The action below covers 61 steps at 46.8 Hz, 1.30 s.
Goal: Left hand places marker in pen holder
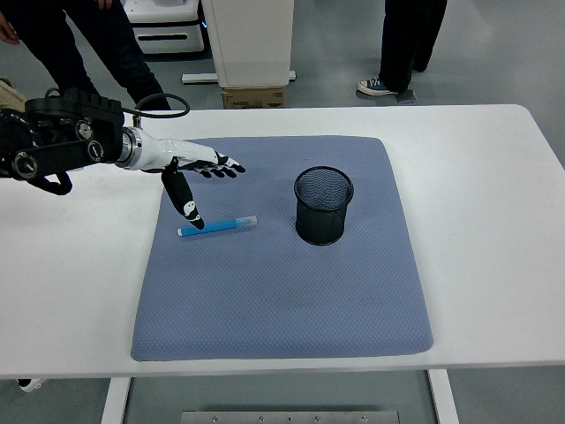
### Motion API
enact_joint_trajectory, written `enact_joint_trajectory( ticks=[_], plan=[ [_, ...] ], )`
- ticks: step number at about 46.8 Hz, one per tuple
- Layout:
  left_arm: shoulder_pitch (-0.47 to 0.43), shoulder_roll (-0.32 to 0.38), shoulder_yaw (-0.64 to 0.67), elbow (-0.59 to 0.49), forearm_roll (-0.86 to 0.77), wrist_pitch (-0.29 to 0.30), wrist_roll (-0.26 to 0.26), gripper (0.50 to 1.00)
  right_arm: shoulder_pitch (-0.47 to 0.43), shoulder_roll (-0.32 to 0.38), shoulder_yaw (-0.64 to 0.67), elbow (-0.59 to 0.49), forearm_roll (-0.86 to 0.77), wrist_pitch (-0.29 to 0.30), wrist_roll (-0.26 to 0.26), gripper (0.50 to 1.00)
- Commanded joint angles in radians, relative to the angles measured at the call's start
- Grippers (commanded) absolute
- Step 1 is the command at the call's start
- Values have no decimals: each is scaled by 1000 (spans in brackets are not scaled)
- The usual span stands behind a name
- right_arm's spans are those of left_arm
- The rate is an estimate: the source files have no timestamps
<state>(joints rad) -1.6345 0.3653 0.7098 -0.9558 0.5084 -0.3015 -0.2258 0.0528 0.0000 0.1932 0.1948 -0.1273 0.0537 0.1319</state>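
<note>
One white table (477, 230) carries one blue-grey mat (282, 283), and on the mat lie one blue marker (218, 226) and one black mesh pen holder (323, 205). The marker rests flat on the mat at about 9 o'clock from the pen holder, near it but clearly apart, its long axis running roughly 9 to 3 o'clock with the pale cap end toward the holder. The pen holder stands upright, its round mouth open upward and nothing visible inside it.

One robot arm is in view, entering from the 9 o'clock edge. Its left hand (190, 177) is spread wide and holds nothing: four fingers (222, 167) extend flat toward 3 o'clock above the mat's far-left part, while the thumb (185, 201) points down toward 6 o'clock, its tip at or just above the marker's left end; whether it touches cannot be told.

At 12 o'clock, beyond the table, stand the legs of two persons (410, 40) on the grey floor, one at the upper left and one at the upper right, with one white cabinet (252, 40) between them.
</note>
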Motion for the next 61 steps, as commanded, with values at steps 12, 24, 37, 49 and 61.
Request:
enact_joint_trajectory(
  ticks=[12, 24, 37, 49, 61],
  plan=[
    [-13, -63, 97, 0, 15, -2, 42, 1000, 1, 0, 0, 0, 0, 0, 0, 1000],
    [-21, -101, 96, 0, 13, 5, 42, 1000, 1, 0, 0, 0, 0, 0, 0, 1000],
    [-47, -114, 96, 2, 13, -5, 42, 1000, 1, 0, 0, 0, 0, 0, 0, 1000],
    [-68, -126, 96, 0, 13, -67, 42, 1000, 1, 0, 0, 0, 0, 0, 0, 1000],
    [-70, -137, 97, 2, 15, -90, 45, 1000, -1, 0, 0, 0, 0, 0, 0, 1000]
  ],
)
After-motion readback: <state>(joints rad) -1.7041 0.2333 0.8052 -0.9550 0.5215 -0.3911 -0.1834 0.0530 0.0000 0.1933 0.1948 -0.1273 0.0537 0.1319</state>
